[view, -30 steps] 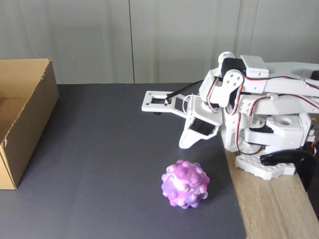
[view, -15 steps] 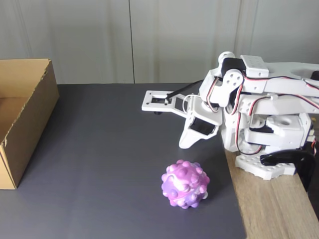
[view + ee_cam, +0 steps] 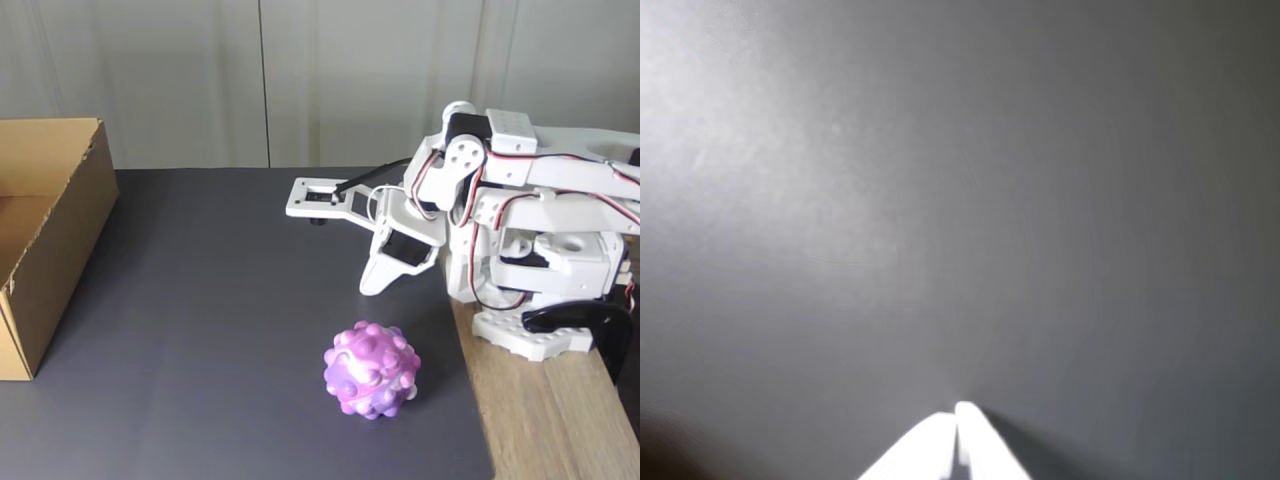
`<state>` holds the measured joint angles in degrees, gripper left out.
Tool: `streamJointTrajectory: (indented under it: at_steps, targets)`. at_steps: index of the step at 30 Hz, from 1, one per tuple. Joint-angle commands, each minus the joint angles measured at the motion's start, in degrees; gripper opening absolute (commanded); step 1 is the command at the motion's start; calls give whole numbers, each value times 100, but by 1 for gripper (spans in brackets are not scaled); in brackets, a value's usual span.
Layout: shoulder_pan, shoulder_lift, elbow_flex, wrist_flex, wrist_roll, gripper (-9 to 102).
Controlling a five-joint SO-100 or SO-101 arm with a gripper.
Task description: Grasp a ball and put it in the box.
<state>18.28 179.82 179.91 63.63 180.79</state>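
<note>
A knobbly ball, marbled purple, pink and white, lies on the dark mat near the front in the fixed view. At the left edge stands the brown cardboard box, its top open. My white gripper hangs folded close to the arm's base and points down at the mat. It sits behind the ball and a little above it, touching nothing. The wrist view has my gripper with its two white fingertips pressed together over bare grey mat, nothing between them.
The dark grey mat covers most of the table. A strip of wooden tabletop runs along the right, carrying the arm's base and a black clamp. A pale panelled wall stands behind.
The arm's upper links and the gripper have shifted slightly up and to the right. The ball and the box have not moved.
</note>
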Motion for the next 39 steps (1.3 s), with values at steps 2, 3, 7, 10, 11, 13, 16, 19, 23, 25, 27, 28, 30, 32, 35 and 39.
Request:
streamJointTrajectory:
  at_steps: [2,3,7,10,11,13,16,19,23,25,27,28,30,32,35,39]
  targets:
    - [132,-53,-185,-53,202,2]
    - [97,-53,-246,-123,220,3]
    - [-114,-53,-562,-149,246,4]
    - [-229,-53,-861,-105,281,4]
    - [-272,-53,-976,-88,281,4]
    - [-334,-53,-1222,-26,308,4]
    - [-404,-62,-1644,79,387,4]
    - [-439,-413,-2250,114,396,3]
    - [-519,-1345,-3375,211,396,2]
    - [-773,-1740,-3946,422,352,0]
    - [-1151,-2074,-4474,686,229,0]
    - [-1371,-2224,-4729,800,141,0]
    - [-1793,-2584,-5265,1046,-18,0]
    - [-2171,-3050,-5950,1354,-149,0]
    - [-2689,-3665,-6838,1617,-193,0]
    - [-3296,-3938,-6996,1705,-149,0]
